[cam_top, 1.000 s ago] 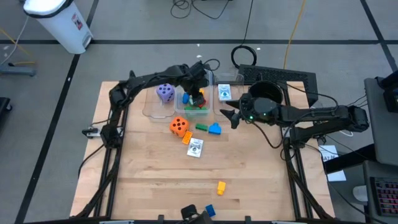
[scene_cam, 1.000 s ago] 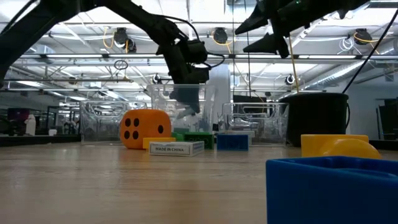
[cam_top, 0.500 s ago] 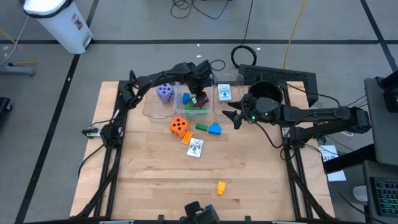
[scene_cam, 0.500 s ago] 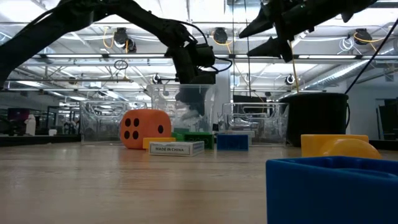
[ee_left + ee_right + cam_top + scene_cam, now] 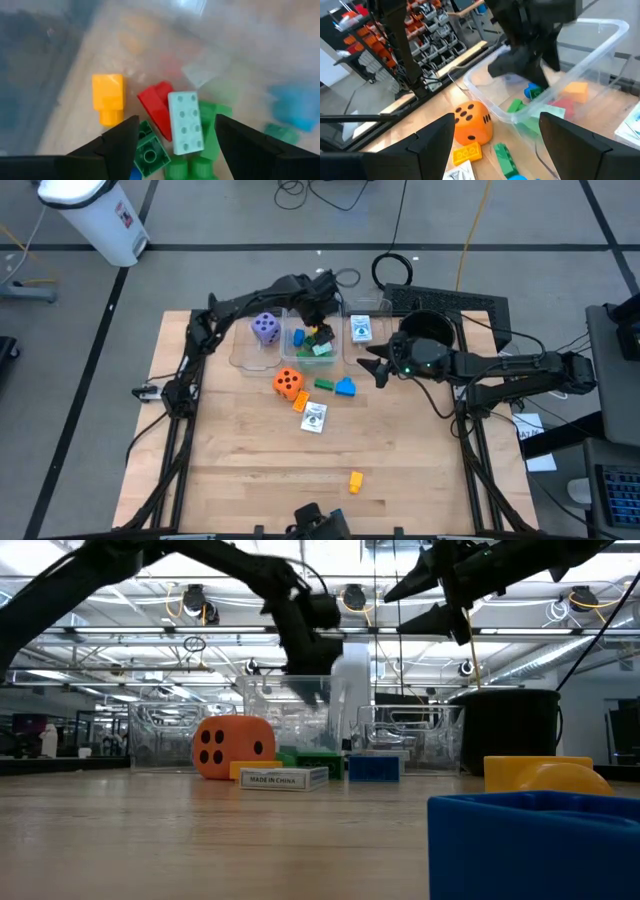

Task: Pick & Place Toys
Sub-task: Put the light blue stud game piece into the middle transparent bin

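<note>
The toys are partly in clear tubs at the table's far side and partly loose. In the middle tub (image 5: 288, 352) lie a yellow block (image 5: 107, 97), a red block (image 5: 155, 102), a mint block (image 5: 185, 122) and green blocks (image 5: 150, 156). My left gripper (image 5: 175, 147) hangs open just above them, holding nothing. A purple die (image 5: 265, 329) sits in the left tub. On the table rest an orange die (image 5: 288, 383), a green block (image 5: 324, 385), a blue block (image 5: 345, 388) and a card (image 5: 314, 417). My right gripper (image 5: 368, 363) hovers open to the right of the tubs.
A black round pot (image 5: 425, 325) stands behind my right gripper. The right tub holds a card (image 5: 361, 329). A yellow block (image 5: 355, 479) lies alone toward the near edge, and a big blue block (image 5: 535, 845) sits right at it. Bare wood lies between.
My left gripper has risen a little over the middle tub. My right arm has kept still.
</note>
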You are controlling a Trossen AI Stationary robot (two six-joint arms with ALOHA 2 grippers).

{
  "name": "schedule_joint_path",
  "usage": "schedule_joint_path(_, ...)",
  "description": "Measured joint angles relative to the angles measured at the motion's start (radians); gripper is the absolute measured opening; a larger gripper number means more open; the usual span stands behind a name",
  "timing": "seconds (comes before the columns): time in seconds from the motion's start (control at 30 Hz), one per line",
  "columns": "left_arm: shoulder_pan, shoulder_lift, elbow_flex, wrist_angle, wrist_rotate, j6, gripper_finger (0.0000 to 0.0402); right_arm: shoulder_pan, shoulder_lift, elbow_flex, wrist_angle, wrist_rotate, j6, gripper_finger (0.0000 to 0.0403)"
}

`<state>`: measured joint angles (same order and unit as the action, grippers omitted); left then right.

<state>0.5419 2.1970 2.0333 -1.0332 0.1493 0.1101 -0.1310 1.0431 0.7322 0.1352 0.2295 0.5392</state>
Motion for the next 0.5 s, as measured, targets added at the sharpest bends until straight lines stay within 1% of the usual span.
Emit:
schedule_joint_path(0.17, 0.001, -0.095, 0.055, 0.008, 0.017, -0.017, 0.0262, -0.006, 0.0, 0.0, 0.028, 0.0, -0.01, 0.0281)
schedule_joint_path(0.27, -0.001, -0.178, 0.064, 0.02, 0.048, -0.02, 0.0253, -0.017, 0.0, 0.0, 0.028, 0.0, -0.012, 0.0281)
schedule_joint_path(0.33, -0.001, -0.235, 0.064, 0.041, 0.087, -0.039, 0.0247, -0.026, 0.0, 0.0, 0.029, 0.0, -0.015, 0.0281)
schedule_joint_path(0.43, 0.003, -0.322, 0.047, 0.12, 0.16, -0.09, 0.0239, -0.048, 0.0, 0.0, 0.038, -0.034, -0.039, 0.0281)
schedule_joint_path(0.5, 0.009, -0.376, 0.012, 0.197, 0.194, -0.146, 0.0235, -0.068, 0.0, 0.0, 0.052, -0.08, -0.055, 0.0281)
